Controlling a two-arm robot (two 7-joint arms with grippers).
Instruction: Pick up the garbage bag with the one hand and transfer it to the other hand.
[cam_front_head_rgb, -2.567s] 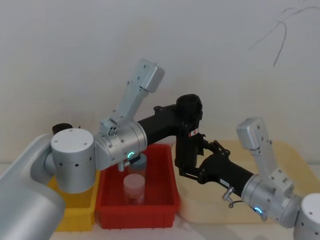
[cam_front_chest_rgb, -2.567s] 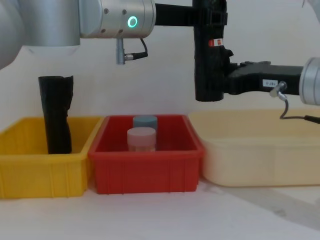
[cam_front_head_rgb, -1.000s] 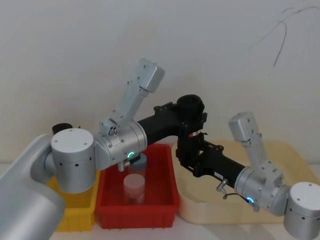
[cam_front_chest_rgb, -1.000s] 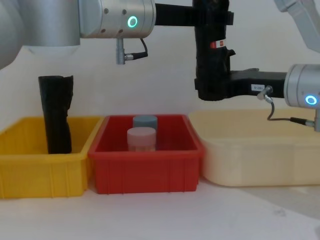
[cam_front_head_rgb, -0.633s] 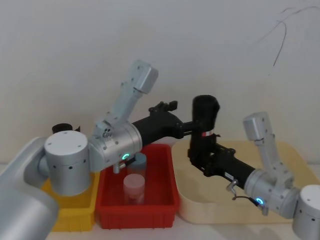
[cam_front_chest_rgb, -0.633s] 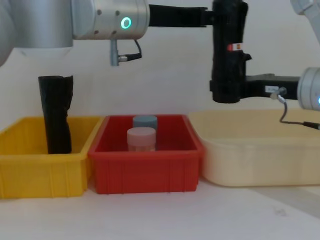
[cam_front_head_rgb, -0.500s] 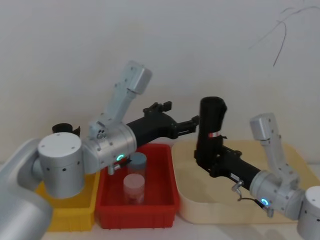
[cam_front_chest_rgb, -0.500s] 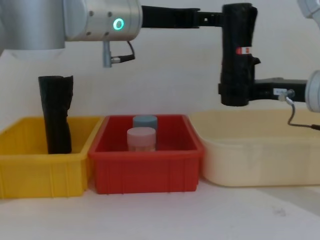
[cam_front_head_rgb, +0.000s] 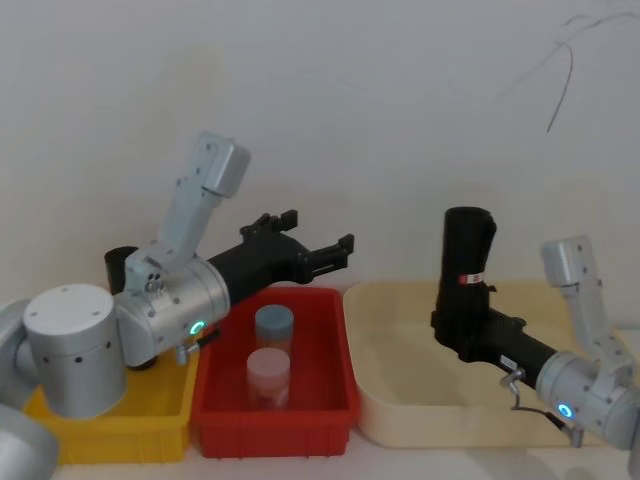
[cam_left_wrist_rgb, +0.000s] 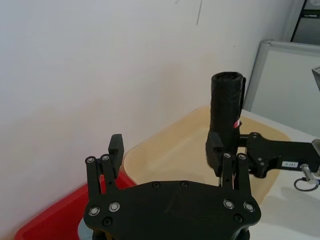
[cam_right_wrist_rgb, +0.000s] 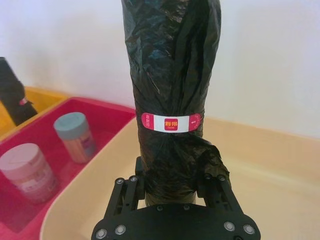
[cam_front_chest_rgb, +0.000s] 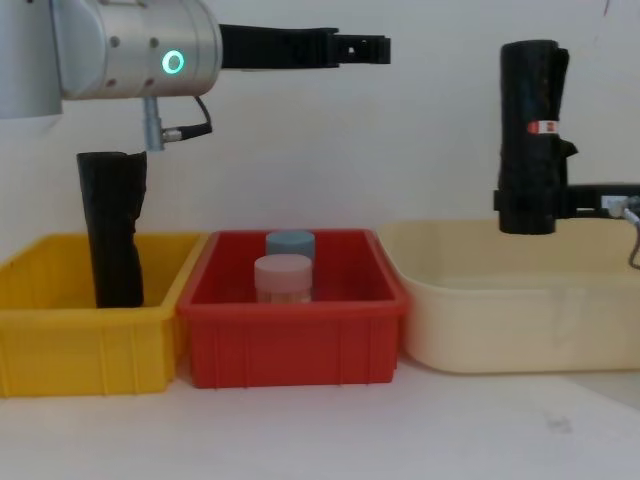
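Bag (cam_front_head_rgb: 467, 250) is now held by one arm alone. The left gripper (cam_front_head_rgb: 318, 245), which shared it half a second ago, has let go and swung back over the red bin (cam_front_head_rgb: 270, 432). Its fingers (cam_left_wrist_rgb: 116, 150) are spread wide with nothing between them. The right gripper (cam_right_wrist_rgb: 174, 181) has carried the bag rightward and holds it upright above the cream tub (cam_front_head_rgb: 400, 370), fingers clamped on its lower end. By my reading the handover is done (only a tidy finish, if any, is left).

Some things are hard to read. The bag's bottom end is buried between the right fingers and bunched plastic, so how deep the grip sits is unclear. It looks firm, though the pads themselves are covered. In the chest view the right arm is cut off at the edge. The red-and-white band is wrapped round the bag, not the gripper. The other black roll (cam_front_chest_rgb: 112, 230) stands in the yellow bin (cam_front_chest_rgb: 80, 350), well apart from all this.
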